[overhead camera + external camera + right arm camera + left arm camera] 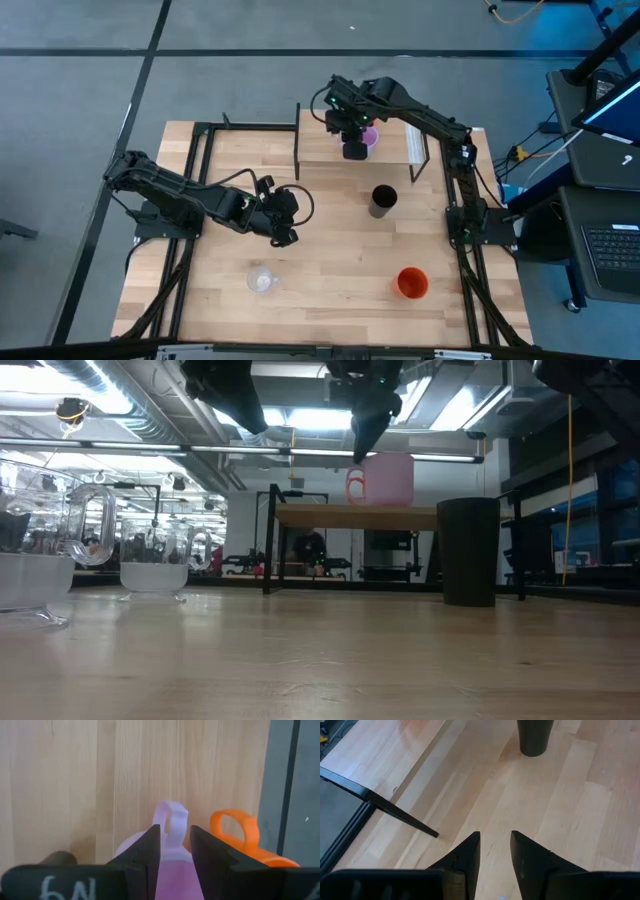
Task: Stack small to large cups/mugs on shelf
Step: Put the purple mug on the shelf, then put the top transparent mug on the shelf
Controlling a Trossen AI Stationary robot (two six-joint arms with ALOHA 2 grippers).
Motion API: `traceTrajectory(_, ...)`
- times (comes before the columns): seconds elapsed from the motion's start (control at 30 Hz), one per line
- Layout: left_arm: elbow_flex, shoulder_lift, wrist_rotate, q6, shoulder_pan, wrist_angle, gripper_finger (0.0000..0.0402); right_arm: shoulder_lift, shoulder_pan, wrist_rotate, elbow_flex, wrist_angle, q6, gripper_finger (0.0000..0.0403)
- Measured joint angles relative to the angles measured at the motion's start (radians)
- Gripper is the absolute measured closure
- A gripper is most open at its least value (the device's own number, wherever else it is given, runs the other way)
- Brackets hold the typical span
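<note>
Lilac mug [172, 850] sits on the shelf [325, 150], right claw [175, 845] clenched on its handle for placement. Left claw [495, 852] hangs released, empty, over the surface [330, 270].

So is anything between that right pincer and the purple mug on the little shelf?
Nothing visible. The right pincer is already at the lilac mug on the shelf, its fingers on either side of the handle. The orange mug sits beside it, not between.
</note>
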Motion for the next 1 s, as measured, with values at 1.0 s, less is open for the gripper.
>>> traceTrajectory(1.0, 0.000, -0.183, 0.022, -0.188, -0.082, -0.248, 0.0300, -0.652, 0.321, 0.058, -0.356, -0.022, 0.592, 0.0295)
